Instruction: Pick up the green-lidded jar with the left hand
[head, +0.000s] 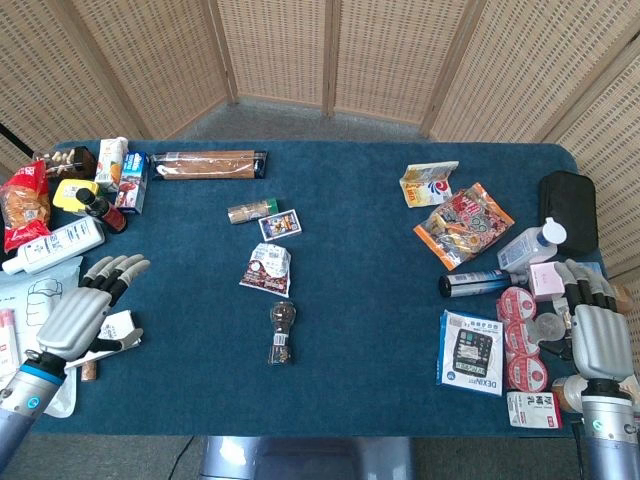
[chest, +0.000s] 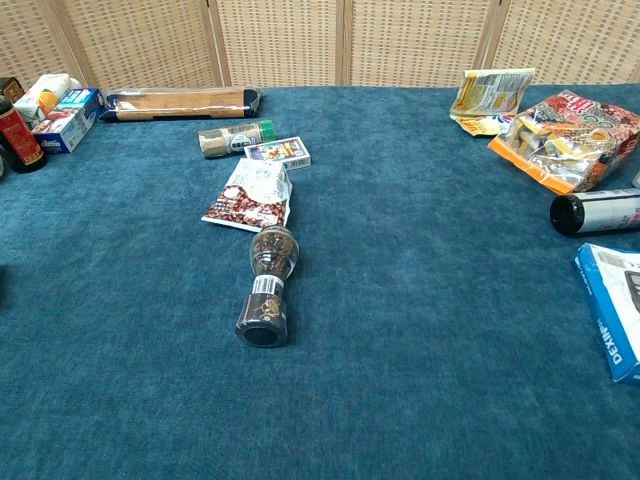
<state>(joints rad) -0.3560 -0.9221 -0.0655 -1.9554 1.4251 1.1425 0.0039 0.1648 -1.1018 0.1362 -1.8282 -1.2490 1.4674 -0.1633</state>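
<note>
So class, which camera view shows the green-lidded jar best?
The chest view: the green-lidded jar lies on its side, closer and larger, label and lid distinct. The head view shows the same jar only small, from above.

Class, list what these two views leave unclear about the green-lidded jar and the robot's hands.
- Green-lidded jar: lies on its side; its label is too small to read in either view.
- Left hand: in the head view only; the chest view's frame leaves it out. Its palm faces down, so the underside is hidden.
- Right hand: likewise outside the chest view.
- Blue box: cut off by the chest view's right edge.
</note>
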